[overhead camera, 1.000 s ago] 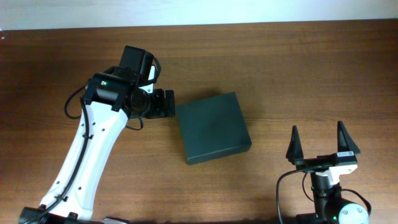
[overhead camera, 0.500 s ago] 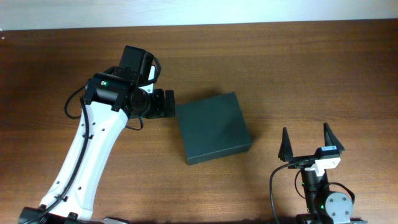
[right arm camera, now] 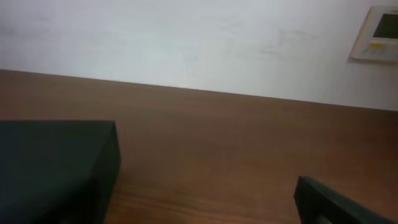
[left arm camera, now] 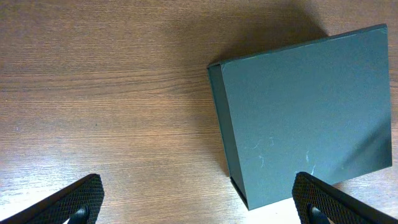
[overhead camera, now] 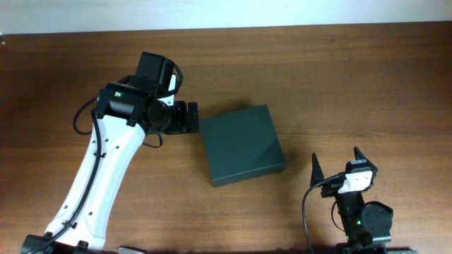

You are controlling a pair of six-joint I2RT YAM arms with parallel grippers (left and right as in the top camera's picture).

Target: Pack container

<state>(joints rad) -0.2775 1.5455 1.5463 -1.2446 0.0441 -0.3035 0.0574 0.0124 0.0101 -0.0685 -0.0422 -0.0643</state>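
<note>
Left jaws wide, tips cropped, container (overhead camera: 242, 144) closed, right jaws apart, foreshortened

Your right gripper (overhead camera: 335, 154) has drawn back toward you and slid left, nearer the container (overhead camera: 242, 144). From overhead its spread fingers now look shorter and closer together.

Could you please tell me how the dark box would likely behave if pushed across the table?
The box sits low and wide, so it should slide, not tip. Crisp edges suggest stiff board. Its matte surface probably isn't slippery.
</note>
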